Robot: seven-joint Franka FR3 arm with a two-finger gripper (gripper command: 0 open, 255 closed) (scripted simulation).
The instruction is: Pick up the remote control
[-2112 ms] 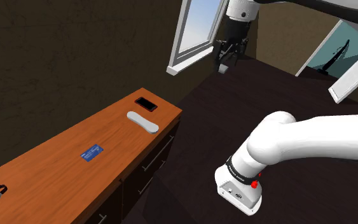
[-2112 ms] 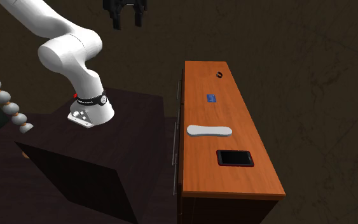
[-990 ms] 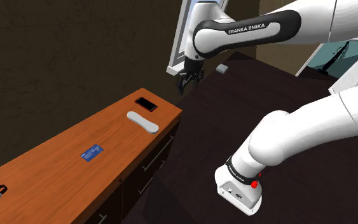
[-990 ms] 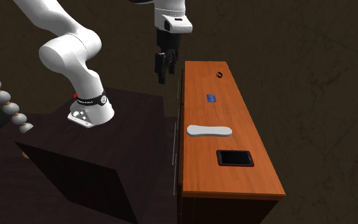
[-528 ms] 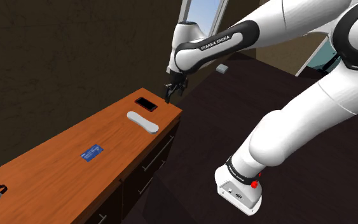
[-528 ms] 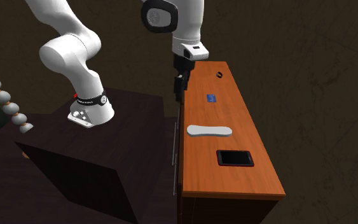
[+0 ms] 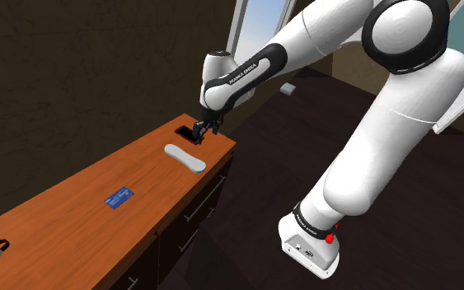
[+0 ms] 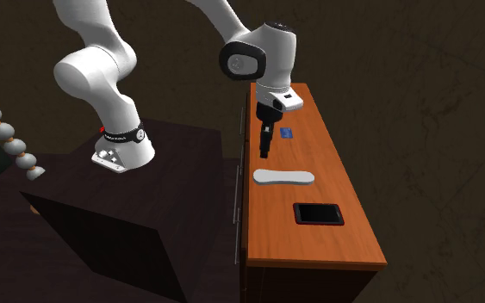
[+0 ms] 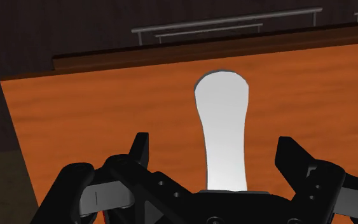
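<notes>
The white arm (image 7: 386,99) has swung across from the dark stand (image 8: 146,207). Half a second ago its hand hung at the front edge of the orange wooden surface (image 7: 73,222); now it reaches out over the top. That long surface is a sideboard with bar handles on its drawer fronts. It stands against a dim brown wall, and a window (image 7: 263,12) shows pale sky at the shoulder view's top. Nothing lying on the wood has shifted.

The black pincer (image 8: 264,148) now points down above the surface. In the second exterior view it hangs between the blue card (image 8: 286,132) and the white remote control (image 8: 283,177), not touching either. In the shoulder view the pincer (image 7: 199,130) overlaps the black phone (image 7: 187,129) at the surface's far end, with the remote control (image 7: 185,158) just nearer the camera.

In the wrist view the pincer (image 9: 215,141) stands wide, its two fingers (image 9: 142,149) well apart. The remote control (image 9: 222,127) lies flat on the wood below the gap, running lengthwise away from the hand. The phone (image 8: 318,213) lies just beyond the remote control towards the sideboard's end.
</notes>
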